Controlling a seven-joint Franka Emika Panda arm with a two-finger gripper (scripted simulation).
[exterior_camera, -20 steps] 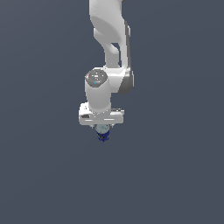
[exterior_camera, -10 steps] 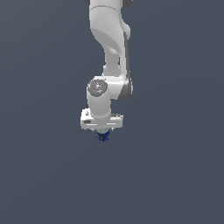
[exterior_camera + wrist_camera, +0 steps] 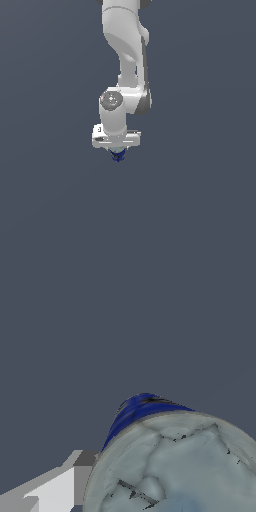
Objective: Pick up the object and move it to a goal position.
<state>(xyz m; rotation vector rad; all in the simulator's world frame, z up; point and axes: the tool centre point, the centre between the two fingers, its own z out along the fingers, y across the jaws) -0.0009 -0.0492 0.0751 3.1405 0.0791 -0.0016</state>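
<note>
While the wrist camera looked down past the hand, the can (image 3: 175,461) filled the nearest part of its picture: a pale silvery-grey round top with dark crease marks, and behind it a strip of dark-blue side wall. One white and grey finger (image 3: 60,486) pressed against the can's side; the other finger was out of view. Seen from the exterior view, the gripper (image 3: 117,150) pointed down with its jaws drawn in on the can (image 3: 117,156), whose blue body stuck out just below the white hand. Above that, the white arm (image 3: 125,60) rose to the picture's top edge. Beyond everything lay a plain dark grey-blue surface (image 3: 45,200), far from any visible edge or corner.
</note>
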